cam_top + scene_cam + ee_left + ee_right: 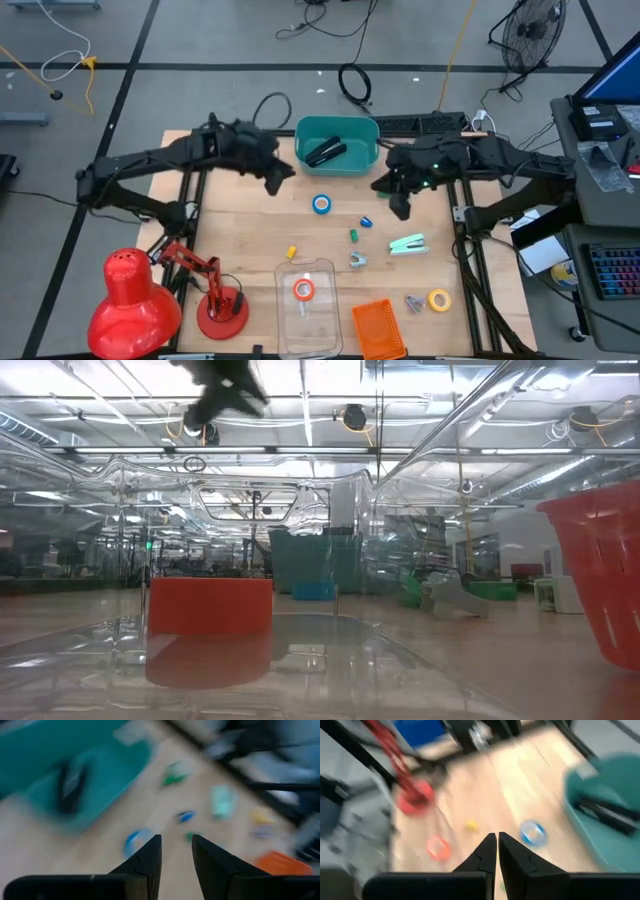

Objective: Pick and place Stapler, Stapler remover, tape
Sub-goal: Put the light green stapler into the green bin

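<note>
A black stapler (325, 152) lies inside the teal bin (345, 127) at the table's far middle. A blue tape roll (321, 204) lies flat on the wood in front of the bin. An orange tape roll (303, 290) lies in a clear tray (325, 268), and a yellow one (439, 299) lies at the near right. A mint stapler (408, 244) and a small metal staple remover (358, 260) lie mid-table. My left gripper (280, 178) hovers left of the bin, open and empty. My right gripper (398, 205) hovers right of the blue roll, shut and empty.
A red desk lamp (135, 300) stands at the near left corner. An orange basket (379, 328) sits at the near edge. Small coloured bits (353, 236) and a second metal piece (413, 302) are scattered on the wood. Bare wood lies left of the blue roll.
</note>
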